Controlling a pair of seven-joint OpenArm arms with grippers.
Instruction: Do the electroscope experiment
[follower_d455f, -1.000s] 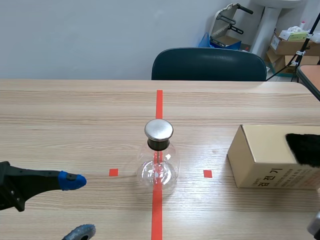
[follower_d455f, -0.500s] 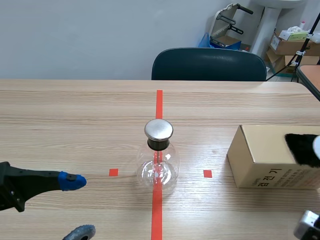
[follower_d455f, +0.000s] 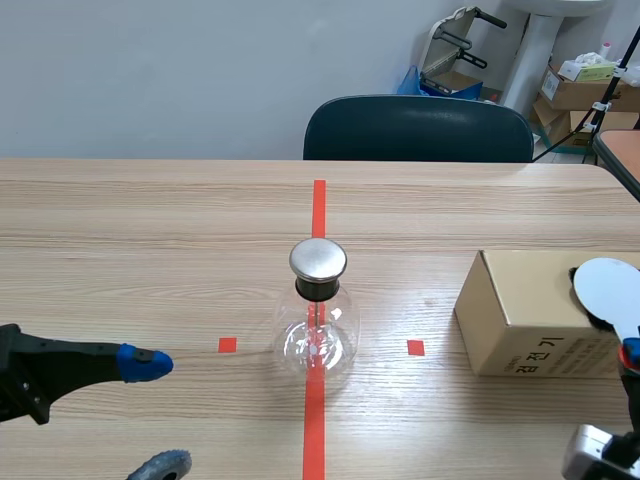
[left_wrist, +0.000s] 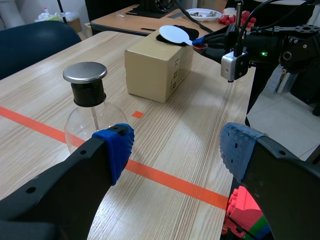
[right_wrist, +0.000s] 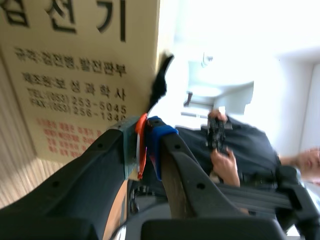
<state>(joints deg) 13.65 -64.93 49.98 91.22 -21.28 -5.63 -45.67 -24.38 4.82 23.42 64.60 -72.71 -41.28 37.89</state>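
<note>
the electroscope stands upright in the middle of the tabletop, right on the red tape line. its long axis is vertical: a round metal cap on top, a black stopper under it, and a thin rod running down into the clear glass bulb. well to its right sits a cardboard box with printed lettering on the side facing the robot. the white disc paddle hangs over the box's top at its right end. the flat disc end is toward the box and the orange-red handle runs back to the right claw. from the left wrist view the disc lies nearly level above the box; whether it touches cannot be told. a black furry scrap shows at the box edge just under the disc. nothing stands between the box and the electroscope. a dark chair is behind the tabletop's far edge, and a person in dark clothing appears beyond the right claw in its own view. the right claw's fingers are pinched nearly together on the thin handle of the paddle. the left claw is low at the near left, well apart from the electroscope, fingers about half open and holding nothing, touching nothing.
</note>
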